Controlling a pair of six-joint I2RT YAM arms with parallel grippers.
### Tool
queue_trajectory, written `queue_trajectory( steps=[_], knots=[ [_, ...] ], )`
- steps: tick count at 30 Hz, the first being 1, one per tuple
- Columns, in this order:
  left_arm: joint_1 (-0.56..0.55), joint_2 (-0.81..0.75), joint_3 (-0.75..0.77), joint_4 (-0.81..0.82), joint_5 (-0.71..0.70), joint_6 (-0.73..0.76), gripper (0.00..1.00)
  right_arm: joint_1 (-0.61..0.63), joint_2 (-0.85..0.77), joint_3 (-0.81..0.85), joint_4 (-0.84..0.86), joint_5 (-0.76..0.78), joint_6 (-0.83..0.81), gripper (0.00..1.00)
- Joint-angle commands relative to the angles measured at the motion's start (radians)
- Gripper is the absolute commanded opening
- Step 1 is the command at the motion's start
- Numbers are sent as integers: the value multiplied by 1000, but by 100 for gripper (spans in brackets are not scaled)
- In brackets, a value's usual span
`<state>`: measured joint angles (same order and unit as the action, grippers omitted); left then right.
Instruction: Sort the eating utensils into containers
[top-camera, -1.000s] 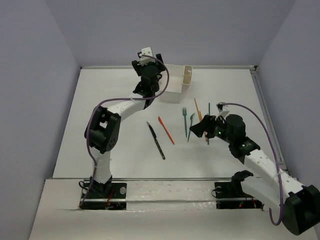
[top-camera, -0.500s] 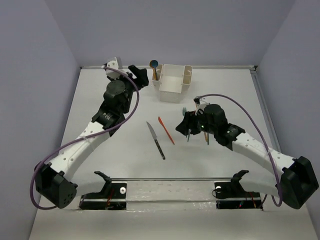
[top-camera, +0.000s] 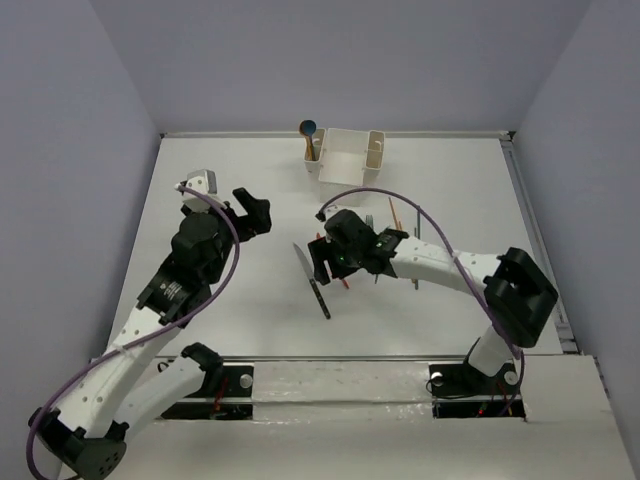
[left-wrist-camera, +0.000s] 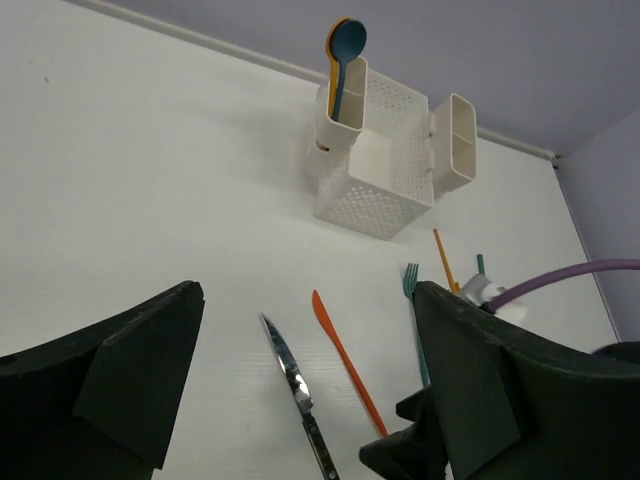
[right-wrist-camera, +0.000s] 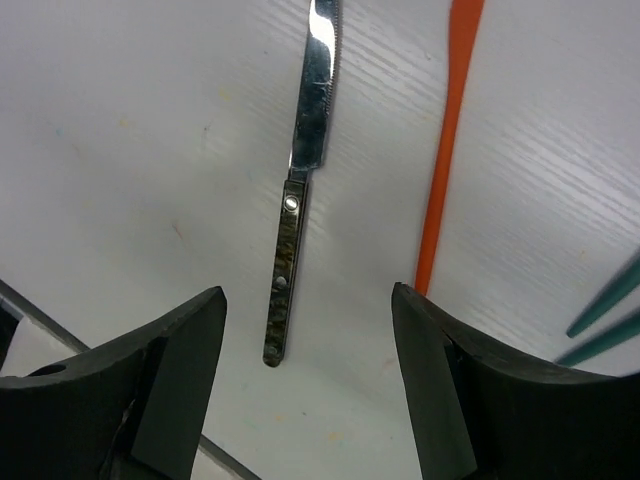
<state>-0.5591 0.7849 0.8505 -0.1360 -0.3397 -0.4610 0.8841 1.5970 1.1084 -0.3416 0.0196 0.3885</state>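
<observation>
At mid-table, your right gripper (right-wrist-camera: 307, 295) hangs spread over the knife (right-wrist-camera: 297, 188), seemingly untouched, long axis running between the fingers (right-wrist-camera: 170, 385); the left gripper (left-wrist-camera: 305, 300), also spread, stands well apart.

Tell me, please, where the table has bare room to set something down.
Bare: the far-left patch between the caddy and the left wall, and the far-right patch between caddy and side rail. Crowded: mid-table before the caddy, where the steel knife, orange utensil and teal forks lie around the open right gripper.
</observation>
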Motion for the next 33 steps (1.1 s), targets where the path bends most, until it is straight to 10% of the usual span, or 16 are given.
queue_trajectory(
  steps=[1,14,24,33],
  knots=[
    [7,-88,24,-62,-14,84,89,36,128,134,-85,82,-5,73],
    [7,-243,-57,-1,-42,160,97,105,432,376,-223,125,52,57],
    [7,-305,-94,26,-12,188,97,115,480,409,-277,151,104,1],
    [16,-325,-111,32,-5,182,99,92,330,450,-140,258,47,0]
  ],
)
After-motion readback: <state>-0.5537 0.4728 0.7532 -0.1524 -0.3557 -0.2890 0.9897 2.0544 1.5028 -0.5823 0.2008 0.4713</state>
